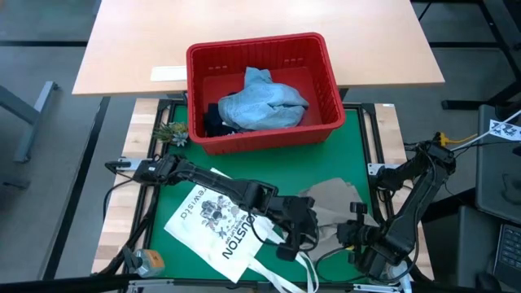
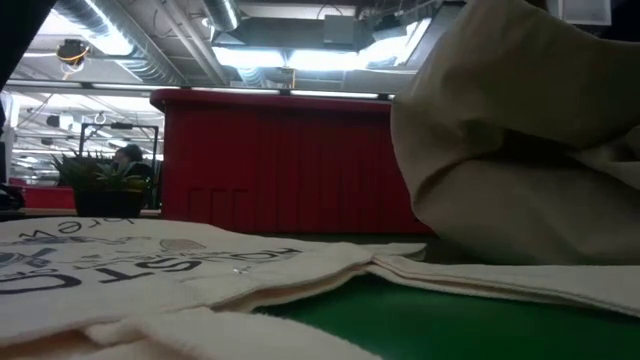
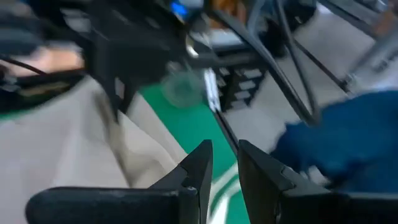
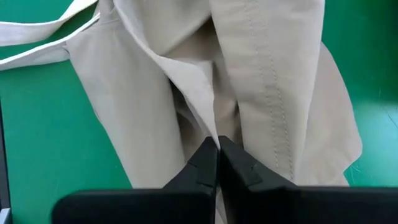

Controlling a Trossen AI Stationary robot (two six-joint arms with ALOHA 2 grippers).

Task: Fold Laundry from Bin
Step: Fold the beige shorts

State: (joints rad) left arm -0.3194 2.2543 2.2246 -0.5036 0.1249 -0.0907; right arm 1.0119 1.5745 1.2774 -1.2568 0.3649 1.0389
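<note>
You have the bin [image 1: 264,89] at the mat's [image 1: 358,146] far edge, with jeans [image 1: 264,102] lying in it. The tote [image 1: 216,220] lies on the mat's near left, the beige cloth [image 1: 334,199] just right of it, between both grippers. A small plant [image 1: 171,133] sits left of the bin.

R gripper [image 4: 217,148] shut, pinching beige cloth [image 4: 261,81] fold over green mat [image 4: 37,124].

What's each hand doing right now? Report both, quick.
Left hand: fingers a narrow gap apart, nothing seen between them; cannot tell whether it grips.
Right hand: shut, fingers pinching the beige cloth on the green mat.
</note>
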